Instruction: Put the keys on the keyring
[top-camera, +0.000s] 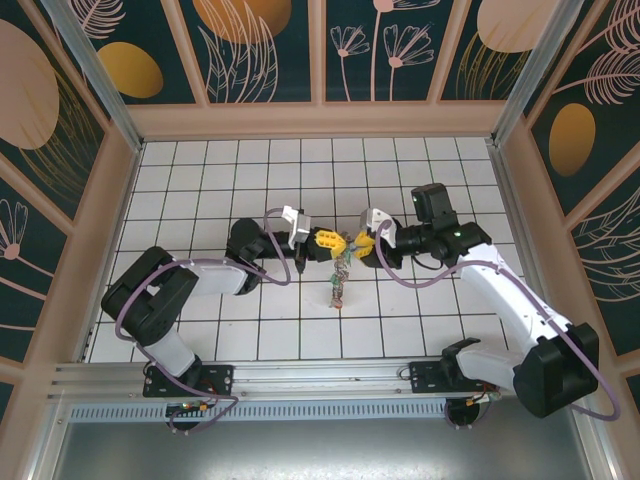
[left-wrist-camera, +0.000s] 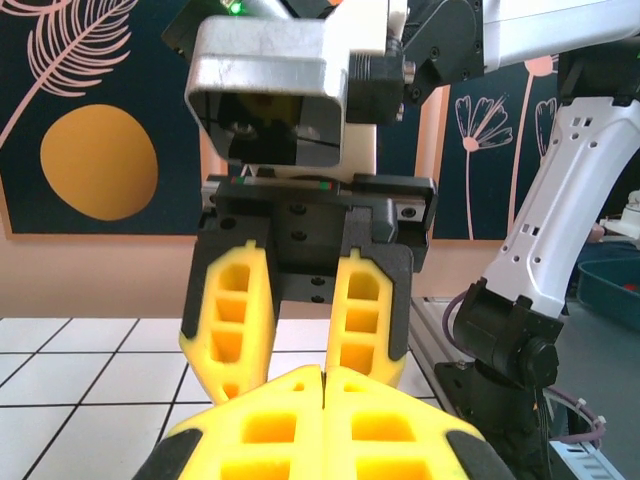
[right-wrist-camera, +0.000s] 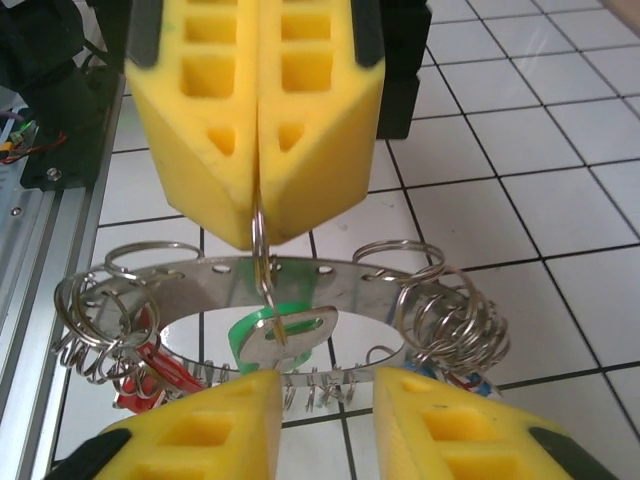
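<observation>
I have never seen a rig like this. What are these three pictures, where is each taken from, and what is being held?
The machine is two robot arms, a left arm and a right arm, bolted at the near edge of a white tiled table. The overhead picture looks down on both: the left gripper and the right gripper meet mid-table, with the keys bunched below them in that picture. The other two pictures come from a camera on each wrist, looking past its own yellow fingers at the opposite gripper. In the right wrist view, the left gripper's shut fingers pinch a thin wire loop carrying a green-tagged key, in front of the keyring, a flat metal band hung with small split rings. The right gripper is open and holds nothing.
</observation>
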